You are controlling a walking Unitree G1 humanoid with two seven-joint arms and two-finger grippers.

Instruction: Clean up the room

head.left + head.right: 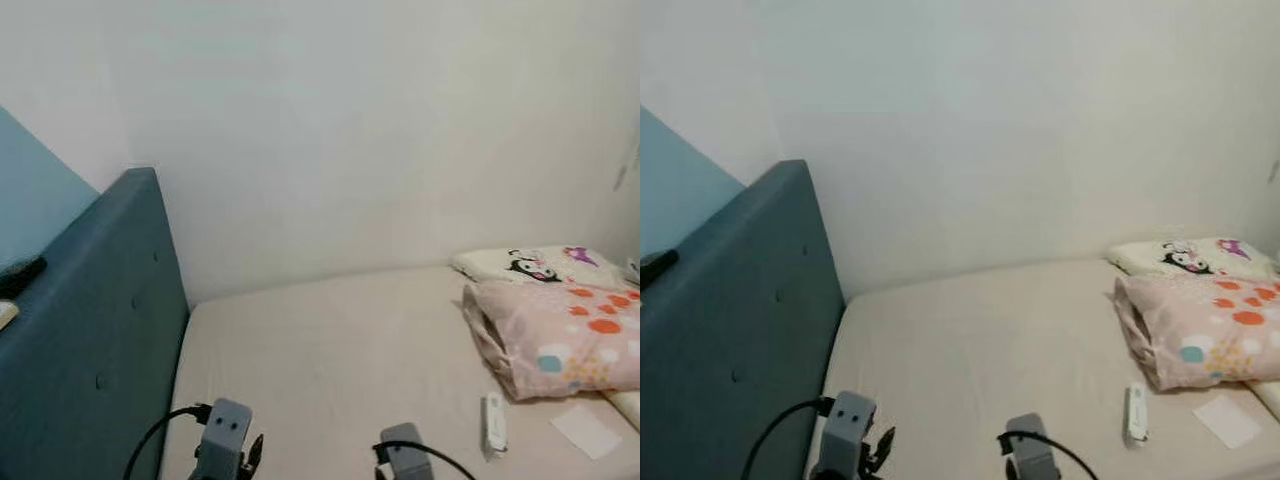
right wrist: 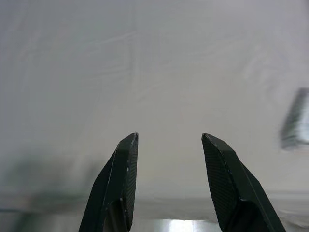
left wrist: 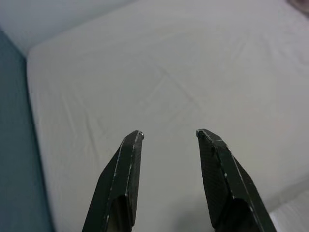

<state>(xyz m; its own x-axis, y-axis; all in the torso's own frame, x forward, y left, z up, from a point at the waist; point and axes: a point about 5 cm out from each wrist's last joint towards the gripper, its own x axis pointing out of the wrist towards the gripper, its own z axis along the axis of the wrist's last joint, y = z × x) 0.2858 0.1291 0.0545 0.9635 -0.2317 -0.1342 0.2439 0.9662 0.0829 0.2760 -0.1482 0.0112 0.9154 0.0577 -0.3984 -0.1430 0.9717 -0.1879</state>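
Hovering over the bed (image 1: 330,350), left gripper (image 3: 169,135) and right gripper (image 2: 169,137) have jaws released; no writing legible.

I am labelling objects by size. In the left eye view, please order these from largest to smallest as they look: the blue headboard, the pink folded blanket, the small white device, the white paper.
1. blue headboard
2. pink folded blanket
3. white paper
4. small white device

The last two look close in size, so their order is unsure.
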